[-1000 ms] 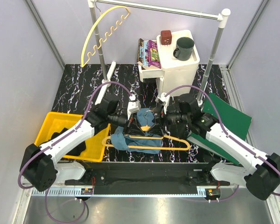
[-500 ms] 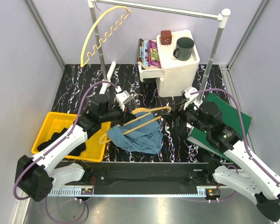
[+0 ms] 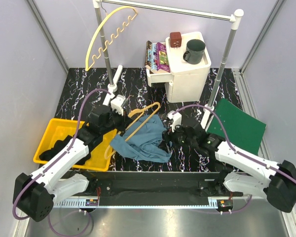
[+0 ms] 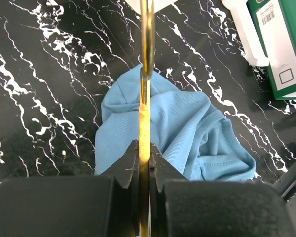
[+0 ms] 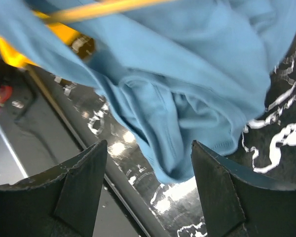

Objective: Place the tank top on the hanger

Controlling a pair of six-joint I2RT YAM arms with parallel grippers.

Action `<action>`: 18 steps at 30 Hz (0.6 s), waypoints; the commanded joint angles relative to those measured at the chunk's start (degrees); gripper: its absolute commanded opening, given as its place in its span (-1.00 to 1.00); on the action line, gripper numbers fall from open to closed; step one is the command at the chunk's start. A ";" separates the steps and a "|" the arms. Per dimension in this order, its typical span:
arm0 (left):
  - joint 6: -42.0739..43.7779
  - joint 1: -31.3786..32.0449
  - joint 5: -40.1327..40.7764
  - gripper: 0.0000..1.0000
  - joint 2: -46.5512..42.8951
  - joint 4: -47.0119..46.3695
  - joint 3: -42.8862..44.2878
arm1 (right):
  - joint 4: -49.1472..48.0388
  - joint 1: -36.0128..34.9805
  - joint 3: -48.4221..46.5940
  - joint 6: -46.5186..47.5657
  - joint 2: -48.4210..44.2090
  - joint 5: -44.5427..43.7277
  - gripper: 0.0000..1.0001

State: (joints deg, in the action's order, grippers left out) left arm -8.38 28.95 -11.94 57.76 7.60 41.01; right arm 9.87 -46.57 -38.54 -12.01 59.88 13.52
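Near the middle of the counter [image 3: 138, 81], the left hand [image 4: 144, 150] is squeezing shut on the thin orange hanger [image 4: 144, 108] and is tipping it up at a slant. The blue tank top [image 3: 145, 143] is lying in a heap at the hanger's low end. Part of it is resting on the counter and part seems to be hanging from the hanger. I am not able to tell how much is really on.

The right hand [image 5: 148, 148] is hanging wide open just over a folded edge of the cloth, gripping nothing. I am guessing the job is only partly done. To do this step well, the right hand should be pinching one strap, not the whole lump, and pulling it over the hanger's free shoulder. The left hand should be holding the hanger steady and high, so the cloth is hanging loose. A big grab could be dragging the shirt off.
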 commanded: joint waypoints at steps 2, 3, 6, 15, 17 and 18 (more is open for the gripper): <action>-1.64 0.05 1.22 -1.00 -2.04 -3.82 -0.50 | -4.06 -0.28 2.16 -0.56 3.75 -5.25 0.54; -1.81 0.05 0.53 -1.00 -1.51 -3.82 -0.41 | -5.11 -0.28 2.42 -0.30 4.36 -5.34 0.54; -2.08 0.05 -0.88 -1.00 -0.46 -4.08 -0.32 | -7.13 -0.28 2.16 0.49 7.96 -4.47 0.53; -2.25 -0.03 -0.62 -1.00 0.78 -3.90 0.03 | -8.20 -1.51 2.42 1.55 12.46 2.82 0.29; -2.43 -0.03 -0.71 -1.00 0.95 -3.82 0.29 | -8.55 -2.12 3.30 0.59 11.75 4.58 0.24; -2.43 -0.03 -0.54 -1.00 0.95 -3.73 0.38 | -8.55 -2.91 3.39 0.24 11.67 4.67 0.23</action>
State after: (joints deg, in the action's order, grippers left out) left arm -10.17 28.95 -12.16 58.67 7.62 40.10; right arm 4.23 -47.31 -35.90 -11.40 73.19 14.39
